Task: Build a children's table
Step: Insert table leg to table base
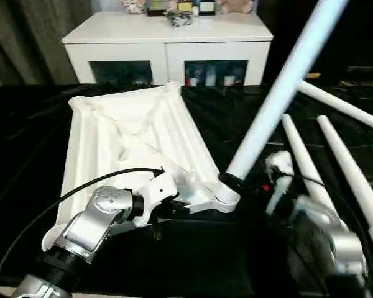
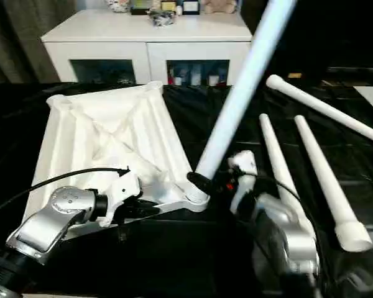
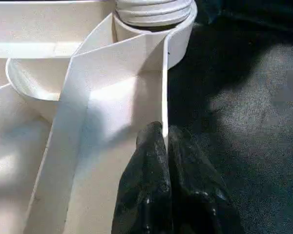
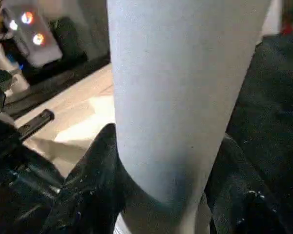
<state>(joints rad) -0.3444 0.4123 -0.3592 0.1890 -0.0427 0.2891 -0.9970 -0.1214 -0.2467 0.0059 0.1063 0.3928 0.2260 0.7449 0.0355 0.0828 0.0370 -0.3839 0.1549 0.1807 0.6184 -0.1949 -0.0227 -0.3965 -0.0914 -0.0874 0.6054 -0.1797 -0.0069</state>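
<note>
White leg [image 1: 280,93] (socketed) in right gripper [image 4: 161,195]

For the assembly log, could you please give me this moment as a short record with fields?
Table top: upside down on the black cloth, ribbed underside up
Left pincer: shut on the table top's rim near the corner socket
Right pincer: closed around the upright leg at its base
Upright leg: standing in the corner socket, leaning
Loose legs: three, lying on the cloth

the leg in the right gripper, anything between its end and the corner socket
Nothing visible does. The leg held by the right gripper already stands with its lower end in the corner socket of the table top, whose edge the left gripper pinches.
</note>
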